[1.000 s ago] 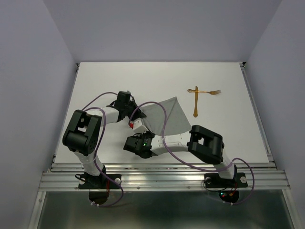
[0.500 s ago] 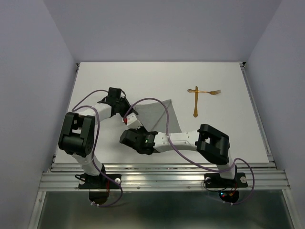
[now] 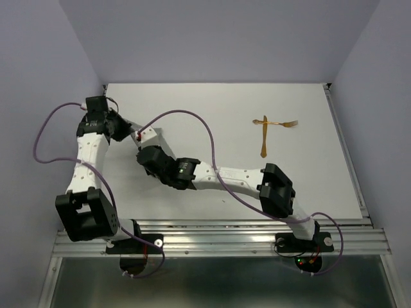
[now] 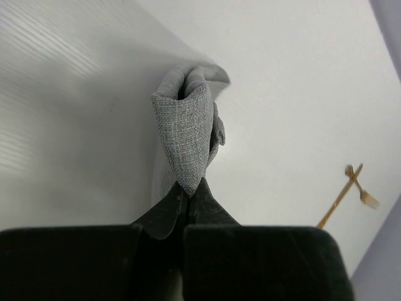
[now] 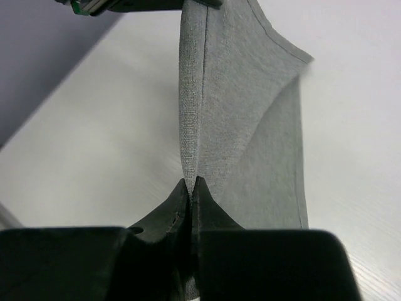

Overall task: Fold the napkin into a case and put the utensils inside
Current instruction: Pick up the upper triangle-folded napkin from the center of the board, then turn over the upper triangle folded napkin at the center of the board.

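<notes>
The grey napkin (image 5: 250,125) is off the table, stretched between my two grippers. My left gripper (image 4: 189,188) is shut on one bunched corner of the napkin (image 4: 185,125). My right gripper (image 5: 190,185) is shut on a folded edge, and the cloth rises from it to the left gripper (image 5: 138,5). In the top view both grippers meet at the table's left, left gripper (image 3: 131,130) just behind right gripper (image 3: 142,153); the cloth is partly hidden there. The two golden utensils (image 3: 264,136) lie crossed at the back right, the fork (image 3: 284,123) pointing right, also seen in the left wrist view (image 4: 351,188).
The white table (image 3: 257,102) is boxed in by lilac walls (image 3: 38,96) on the left, back and right. Purple cables (image 3: 186,122) loop over both arms. The right arm (image 3: 237,179) stretches across the near middle.
Both arms swung left and back, carrying the napkin off the table's middle. The right gripper closed on the cloth. The utensils have not moved.
</notes>
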